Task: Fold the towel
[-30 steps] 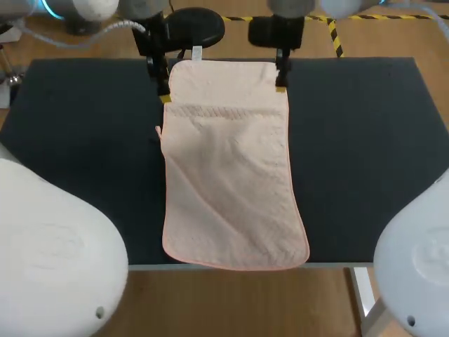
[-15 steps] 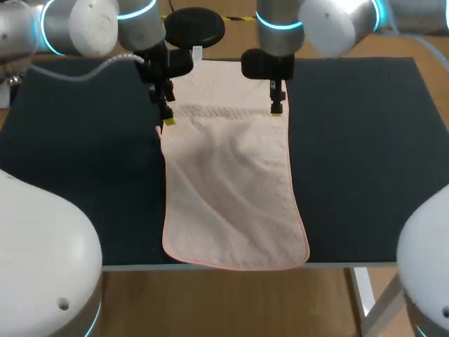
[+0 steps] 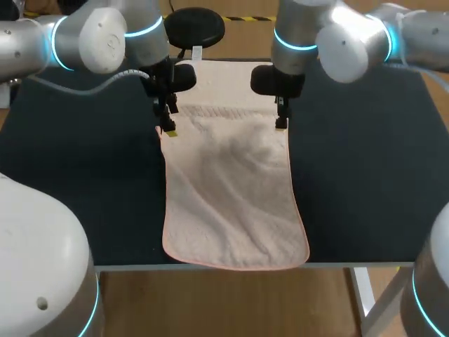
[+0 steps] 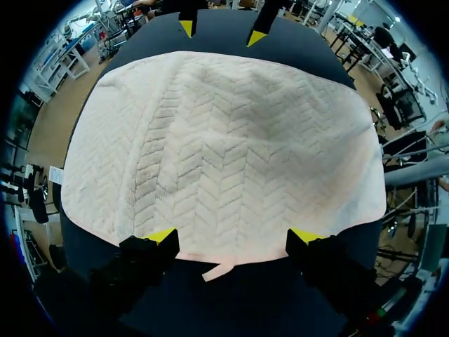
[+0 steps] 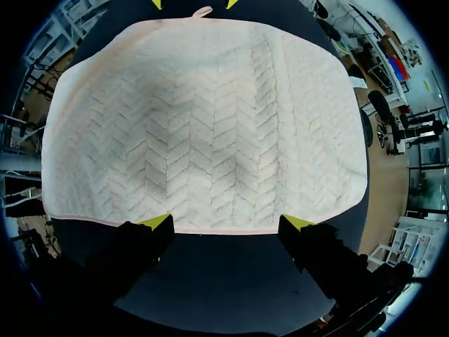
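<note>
A pale pink towel point(image 3: 231, 182) lies lengthwise and flat on the dark table point(image 3: 365, 140), its near end at the table's front edge. My left gripper point(image 3: 168, 130) hangs open over the towel's left long edge, toward the far end. My right gripper point(image 3: 280, 124) hangs open over the right long edge, straight across from it. In the left wrist view the towel point(image 4: 224, 147) spreads ahead of the open left gripper point(image 4: 233, 236), with a small loop point(image 4: 219, 270) under the hem. In the right wrist view the towel point(image 5: 203, 133) lies ahead of the open right gripper point(image 5: 226, 223). Neither gripper holds anything.
A black round object point(image 3: 196, 24) stands just past the table's far edge, behind the towel. A small white tag point(image 3: 197, 51) sticks out from the towel's far hem. Bare dark table point(image 3: 84, 161) lies to both sides of the towel.
Both grippers have moved down toward the towel near its far corners, staying open. The towel has kept its place.
</note>
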Action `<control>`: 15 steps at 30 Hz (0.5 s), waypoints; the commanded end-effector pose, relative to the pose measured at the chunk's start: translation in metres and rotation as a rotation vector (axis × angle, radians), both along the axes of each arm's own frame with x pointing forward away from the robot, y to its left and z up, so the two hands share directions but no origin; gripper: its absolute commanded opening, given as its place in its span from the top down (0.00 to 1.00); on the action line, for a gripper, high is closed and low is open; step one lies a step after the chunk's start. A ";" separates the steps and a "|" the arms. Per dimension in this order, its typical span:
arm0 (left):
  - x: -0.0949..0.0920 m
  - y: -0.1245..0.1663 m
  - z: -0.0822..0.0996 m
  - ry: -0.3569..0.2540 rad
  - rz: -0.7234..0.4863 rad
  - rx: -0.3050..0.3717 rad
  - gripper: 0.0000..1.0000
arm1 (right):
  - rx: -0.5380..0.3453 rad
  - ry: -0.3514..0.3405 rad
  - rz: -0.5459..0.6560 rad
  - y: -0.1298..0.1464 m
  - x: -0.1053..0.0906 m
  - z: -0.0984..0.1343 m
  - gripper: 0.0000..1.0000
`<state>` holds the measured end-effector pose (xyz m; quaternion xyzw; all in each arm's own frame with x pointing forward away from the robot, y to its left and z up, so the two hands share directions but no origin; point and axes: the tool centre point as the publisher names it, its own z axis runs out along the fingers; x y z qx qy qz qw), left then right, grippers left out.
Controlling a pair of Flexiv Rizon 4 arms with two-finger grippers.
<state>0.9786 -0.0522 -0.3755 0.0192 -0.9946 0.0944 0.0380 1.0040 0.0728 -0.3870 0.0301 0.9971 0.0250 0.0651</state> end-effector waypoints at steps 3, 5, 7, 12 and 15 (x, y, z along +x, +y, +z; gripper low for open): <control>0.010 -0.003 -0.020 0.013 -0.021 0.004 0.00 | 0.002 0.024 0.027 0.002 0.005 -0.020 0.00; 0.010 -0.004 -0.023 0.011 -0.034 0.012 0.00 | 0.002 0.031 0.029 0.001 0.006 -0.025 0.00; 0.011 -0.004 -0.024 0.009 -0.039 0.013 0.00 | 0.001 0.036 0.034 0.002 0.005 -0.029 0.00; 0.011 -0.004 -0.031 -0.003 -0.046 0.021 0.00 | -0.005 0.049 0.049 0.003 0.003 -0.037 0.00; 0.011 -0.004 -0.034 -0.005 -0.047 0.024 0.00 | -0.001 0.063 0.044 0.002 0.002 -0.042 0.00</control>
